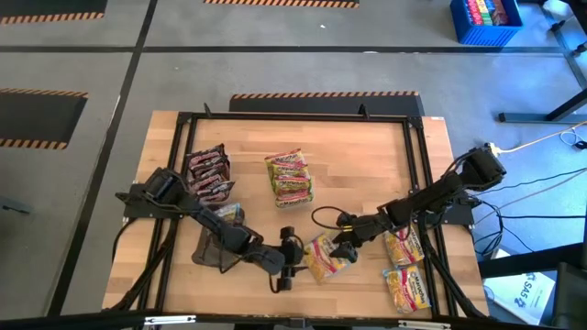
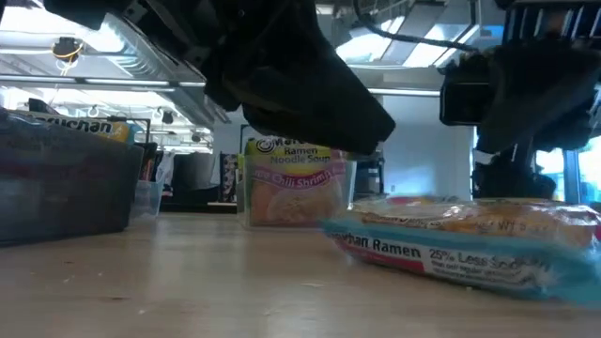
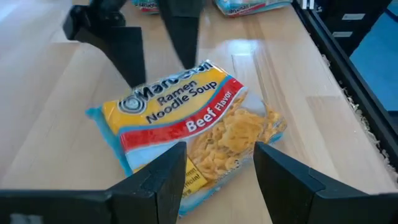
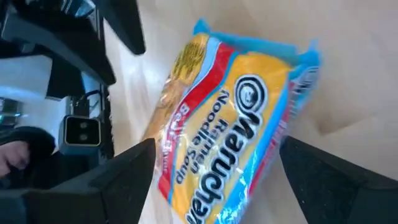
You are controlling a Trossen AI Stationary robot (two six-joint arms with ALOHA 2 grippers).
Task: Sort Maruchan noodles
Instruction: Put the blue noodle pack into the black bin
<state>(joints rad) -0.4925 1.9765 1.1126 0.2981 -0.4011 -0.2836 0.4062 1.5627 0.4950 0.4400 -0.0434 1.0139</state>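
i see both arms reaching low over a beef packet (image 1: 326, 258), left gripper (image 1: 292, 266) and right gripper (image 1: 343, 246) spread apart beside it, stacked packets (image 1: 291, 178) behind.

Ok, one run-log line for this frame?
left end effector: open, at beef ramen packet | right end effector: open, over same packet | packet: lying on table

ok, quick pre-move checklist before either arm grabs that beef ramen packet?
1. Beef packet lying flat on the table: ok.
2. Left gripper open and lined up on the packet: ok.
3. Right gripper open, packet between its fingers: ok.
4. Both grippers clear of each other: not ok, they crowd the same packet.
5. Packet gripped by either one: no.
6. Sorted stacks, maroon and lime, out of the way: ok.
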